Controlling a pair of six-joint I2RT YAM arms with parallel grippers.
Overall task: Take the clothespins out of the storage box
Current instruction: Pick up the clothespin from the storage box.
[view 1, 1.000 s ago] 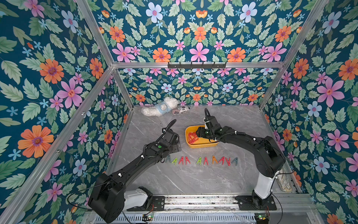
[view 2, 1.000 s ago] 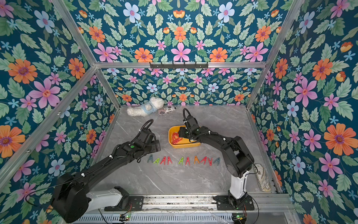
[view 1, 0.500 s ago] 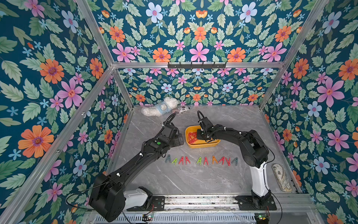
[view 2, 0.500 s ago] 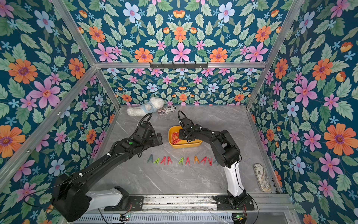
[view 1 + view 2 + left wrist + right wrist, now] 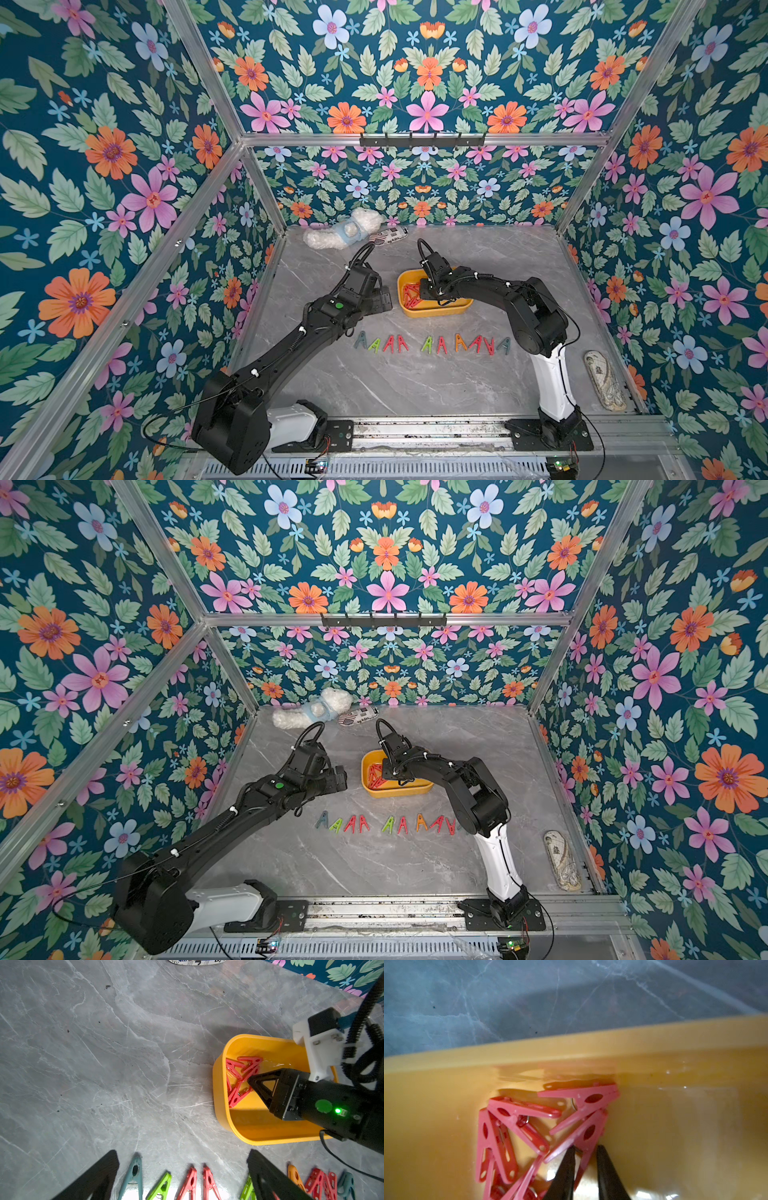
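My right tool (image 5: 584, 1154) straddles a red clothespin (image 5: 594, 1124) at nine o'clock in the storage box (image 5: 571, 1051), clench unclear; my left tool (image 5: 182, 1153) gapes released.

In both top views the right arm (image 5: 490, 286) hides much of the yellow box (image 5: 436, 311), the red clothespins (image 5: 508, 1113) run off the right wrist view's edge, and whether that arm's jaws pinch one is unclear.

The storage box (image 5: 571, 1047) is glossy yellow plastic, its wall mirroring the clothespins (image 5: 583, 1101): smooth red plastic, thin metal springs. The tabletop (image 5: 104, 1043) looks like grey marble, smooth with a faint sheen. The plush toy (image 5: 328, 241) is fluffy white cloth.
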